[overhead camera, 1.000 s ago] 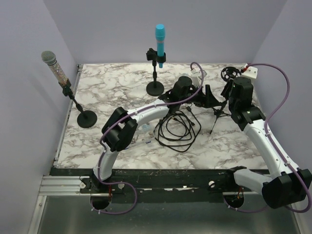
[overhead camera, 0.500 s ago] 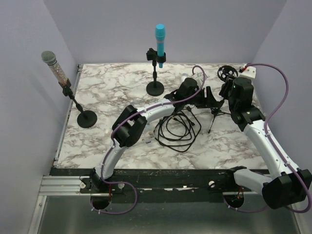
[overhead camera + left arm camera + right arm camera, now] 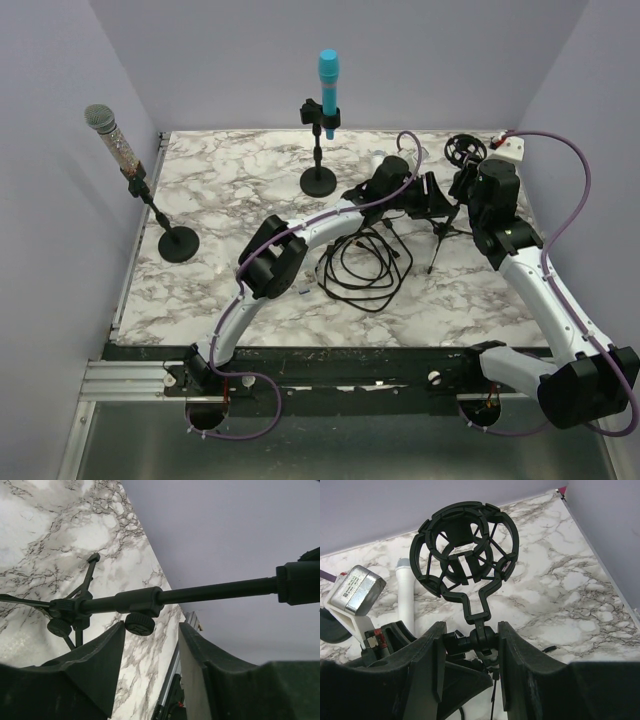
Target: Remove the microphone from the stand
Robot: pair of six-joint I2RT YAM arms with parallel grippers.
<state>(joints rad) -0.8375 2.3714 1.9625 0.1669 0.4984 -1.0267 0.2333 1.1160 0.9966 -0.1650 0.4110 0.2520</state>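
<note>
A black tripod stand (image 3: 441, 228) stands at the right of the table, with an empty black shock mount (image 3: 466, 149) on top, also seen in the right wrist view (image 3: 465, 550). My right gripper (image 3: 470, 187) is shut on the swivel joint (image 3: 482, 639) just under the mount. My left gripper (image 3: 428, 196) is open, and the stand's pole (image 3: 200, 592) with its clamp knob (image 3: 139, 623) lies just past its fingertips. A white cylinder (image 3: 406, 597) lies on the table behind the mount; I cannot tell whether it is the microphone.
A blue microphone (image 3: 328, 80) sits on a round-base stand (image 3: 319, 180) at the back centre. A silver microphone (image 3: 112, 138) tilts on a stand (image 3: 179, 243) at the left wall. A coiled black cable (image 3: 362, 260) lies mid-table. Walls close in on left, back and right.
My left arm has reached farther right toward the tripod stand, its elbow swinging right. The shock mount has shifted slightly left. The right gripper has stayed on the joint.
</note>
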